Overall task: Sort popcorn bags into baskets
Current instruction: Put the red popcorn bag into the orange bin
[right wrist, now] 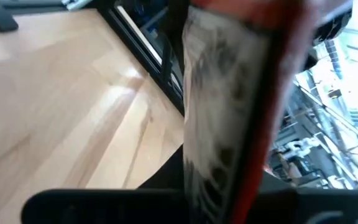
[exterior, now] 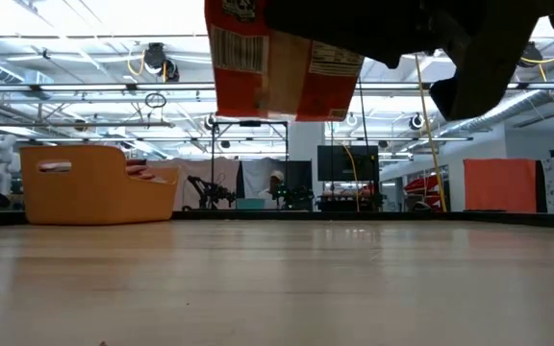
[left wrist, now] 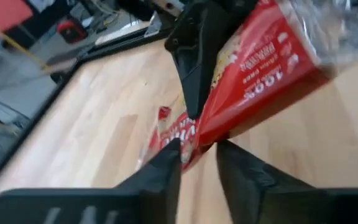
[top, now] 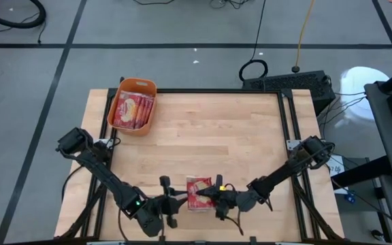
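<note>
One red popcorn bag [top: 199, 192] hangs in the air near the table's near edge, between my two grippers. My right gripper [top: 215, 197] reaches it from the right and is shut on it. My left gripper [top: 181, 199] [left wrist: 199, 146] stands at the bag's left end, open, with the bag's lower corner [left wrist: 191, 140] just above the gap between its fingertips. The low view shows the bag [exterior: 279, 65] well above the wood. The orange basket [top: 137, 86] [exterior: 94, 187] stands at the far left corner, with several red bags [top: 131, 110] lying in it. My left gripper may or may not be touching the bag's corner; I cannot tell. My right gripper pinches the bag between its two fingers at the bag's right side [top: 209, 194]; one dark finger [left wrist: 194, 74] lies on its printed face. The fingers come level from the table's right. The bag [right wrist: 229, 106] is tilted and lifted clear.
Bare wood [top: 216, 136] spreads from the held bag to the basket. Black frame rails [top: 288, 122] run along the table's sides. A black case and cables lie on the floor past the far edge.
</note>
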`<state>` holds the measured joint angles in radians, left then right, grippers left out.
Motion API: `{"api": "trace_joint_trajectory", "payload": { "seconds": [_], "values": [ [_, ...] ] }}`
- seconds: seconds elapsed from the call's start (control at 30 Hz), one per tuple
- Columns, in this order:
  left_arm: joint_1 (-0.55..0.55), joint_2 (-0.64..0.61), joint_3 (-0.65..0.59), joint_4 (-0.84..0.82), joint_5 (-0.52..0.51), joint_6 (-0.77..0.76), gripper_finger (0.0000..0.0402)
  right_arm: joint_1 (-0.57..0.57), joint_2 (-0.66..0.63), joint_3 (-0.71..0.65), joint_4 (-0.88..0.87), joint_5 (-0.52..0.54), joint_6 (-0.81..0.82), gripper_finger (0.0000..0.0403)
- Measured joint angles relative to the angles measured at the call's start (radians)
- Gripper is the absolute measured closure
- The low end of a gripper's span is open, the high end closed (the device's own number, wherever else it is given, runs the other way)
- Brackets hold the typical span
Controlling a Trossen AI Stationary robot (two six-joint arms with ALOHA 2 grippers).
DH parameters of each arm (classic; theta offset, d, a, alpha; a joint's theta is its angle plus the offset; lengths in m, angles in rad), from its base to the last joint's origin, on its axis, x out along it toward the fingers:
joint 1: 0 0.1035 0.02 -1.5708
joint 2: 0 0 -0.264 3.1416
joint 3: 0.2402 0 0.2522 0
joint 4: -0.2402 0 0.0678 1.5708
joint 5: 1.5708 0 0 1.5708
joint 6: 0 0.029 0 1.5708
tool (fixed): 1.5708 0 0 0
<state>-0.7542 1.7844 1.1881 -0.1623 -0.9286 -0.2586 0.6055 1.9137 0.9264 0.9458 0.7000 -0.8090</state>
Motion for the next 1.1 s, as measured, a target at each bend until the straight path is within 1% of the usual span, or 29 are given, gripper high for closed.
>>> {"api": "trace_joint_trajectory", "payload": {
  "seconds": [0.1,0.17,0.23,0.33,0.43,0.5,0.53,0.6,0.67,0.77,0.83,1.0,1.1],
  "values": [
    [-0.009,-0.001,0.0,0.0,0.0,-0.105,0.0256,0.013,-0.001,0.0,-0.003,0.021,-0.034,0.0366],
    [-0.015,-0.001,0.0,0.001,0.0,-0.157,0.0231,0.025,-0.007,-0.001,-0.011,0.06,-0.06,0.0366],
    [-0.024,-0.001,0.0,0.001,0.0,-0.194,0.0213,0.039,-0.01,-0.001,-0.006,0.103,-0.096,0.0368],
    [-0.03,-0.001,0.0,0.002,0.0,-0.261,0.0201,0.066,-0.023,-0.001,-0.01,0.191,-0.18,0.037],
    [-0.03,-0.02,0.0,0.007,-0.015,-0.31,0.0204,0.099,-0.048,-0.001,-0.011,0.276,-0.278,0.037],
    [-0.021,-0.038,0.0,0.042,-0.03,-0.324,0.0213,0.12,-0.067,-0.001,-0.006,0.316,-0.336,0.037],
    [-0.018,-0.049,0.0,0.059,-0.038,-0.318,0.0218,0.133,-0.079,-0.001,-0.008,0.338,-0.371,0.037],
    [-0.009,-0.066,-0.001,0.125,-0.052,-0.257,0.0228,0.156,-0.097,-0.001,-0.006,0.372,-0.428,0.0371],
    [0.002,-0.088,0.0,0.195,-0.034,-0.226,0.0237,0.18,-0.114,-0.001,-0.007,0.404,-0.475,0.0372],
    [0.006,-0.101,0.0,0.252,-0.021,-0.187,0.0249,0.21,-0.124,-0.001,-0.003,0.451,-0.549,0.0372],
    [0.017,-0.101,0.0,0.295,-0.014,-0.195,0.0256,0.222,-0.124,-0.001,-0.016,0.453,-0.594,0.0372],
    [0.06,-0.102,0.0,0.392,-0.014,-0.327,0.0273,0.224,-0.123,-0.001,-0.04,0.421,-0.707,0.0372],
    [0.091,-0.102,0.0,0.396,0.018,-0.505,0.0285,0.215,-0.122,-0.001,-0.041,0.399,-0.81,0.0372]
  ]
}}
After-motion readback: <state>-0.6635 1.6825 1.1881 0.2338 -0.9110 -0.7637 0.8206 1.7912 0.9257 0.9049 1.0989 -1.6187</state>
